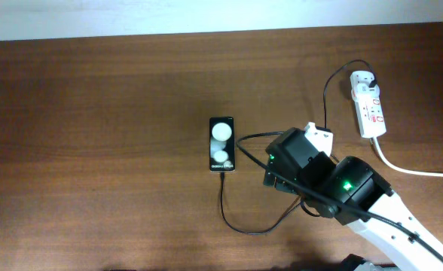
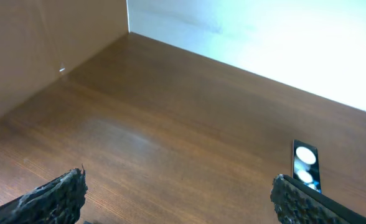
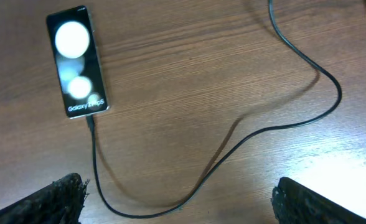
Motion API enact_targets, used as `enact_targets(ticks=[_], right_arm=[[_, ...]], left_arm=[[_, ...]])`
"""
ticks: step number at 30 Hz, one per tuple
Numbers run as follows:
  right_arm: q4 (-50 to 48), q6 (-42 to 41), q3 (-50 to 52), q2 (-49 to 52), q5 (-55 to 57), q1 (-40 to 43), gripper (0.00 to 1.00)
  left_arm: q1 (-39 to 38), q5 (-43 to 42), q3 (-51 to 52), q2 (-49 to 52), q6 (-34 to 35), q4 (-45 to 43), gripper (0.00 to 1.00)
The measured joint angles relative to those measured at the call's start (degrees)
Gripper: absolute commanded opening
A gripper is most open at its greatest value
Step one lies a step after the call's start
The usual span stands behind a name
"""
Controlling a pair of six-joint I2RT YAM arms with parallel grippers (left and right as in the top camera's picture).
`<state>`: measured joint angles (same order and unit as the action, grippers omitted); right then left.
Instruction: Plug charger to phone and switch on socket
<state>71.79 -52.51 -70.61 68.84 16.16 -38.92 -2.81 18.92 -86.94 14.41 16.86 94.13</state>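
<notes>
phone (image 1: 221, 143) laid flat mid-desk (image 1: 93, 150), screen up, port end kept reachable. charger (image 1: 222, 196) plug looks seated in bottom edge, slack left looped. right end effector (image 3: 180, 193) hung over cable, fingers spread, nothing held. left end effector (image 2: 177, 186) spread too, empty. socket (image 1: 369, 109) parked far right, switch prob next.

Left pincer (image 2: 178, 196) spread wide, right pincer (image 3: 178, 198) spread wide
</notes>
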Motion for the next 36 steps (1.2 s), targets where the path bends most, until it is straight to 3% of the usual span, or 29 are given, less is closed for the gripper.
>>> enact_targets(ticks=[6, 10, 13, 14, 18, 25, 29, 36], right_arm=[[0.2, 2.1, 0.0, 0.0, -0.2, 15.4, 0.99], [0.1, 7.5, 0.0, 0.0, -0.3, 25.8, 0.63], [-1.0, 9.9, 0.0, 0.0, -0.5, 34.6, 0.11], [-1.4, 10.8, 0.0, 0.0, -0.9, 36.7, 0.04], [-1.6, 14.0, -8.9, 8.3, -2.5, 47.8, 0.04], [1.4, 18.4, -34.0, 39.8, -11.2, 57.6, 0.04], [-6.8, 20.0, -38.1, 50.7, -13.8, 59.1, 0.04], [-15.6, 20.4, -38.3, 57.5, -14.3, 59.5, 0.04]], left_arm=[[0.0, 0.2, 0.0, -7.6, 0.0, 0.2, 0.99], [0.0, 0.2, 0.0, -12.3, 0.0, 0.2, 0.99], [0.0, 0.2, -0.1, -13.5, 0.0, 0.4, 0.99], [0.0, 0.2, 0.0, -13.5, 0.0, 0.4, 0.99], [0.0, 0.2, 0.0, -13.5, 0.0, 0.5, 0.99], [0.0, 0.2, 0.0, -13.5, 0.0, 2.5, 0.99], [0.0, 0.2, 0.0, -13.5, 0.0, 2.6, 0.99], [0.0, 0.2, 0.0, -13.5, 0.0, 2.6, 0.99]])
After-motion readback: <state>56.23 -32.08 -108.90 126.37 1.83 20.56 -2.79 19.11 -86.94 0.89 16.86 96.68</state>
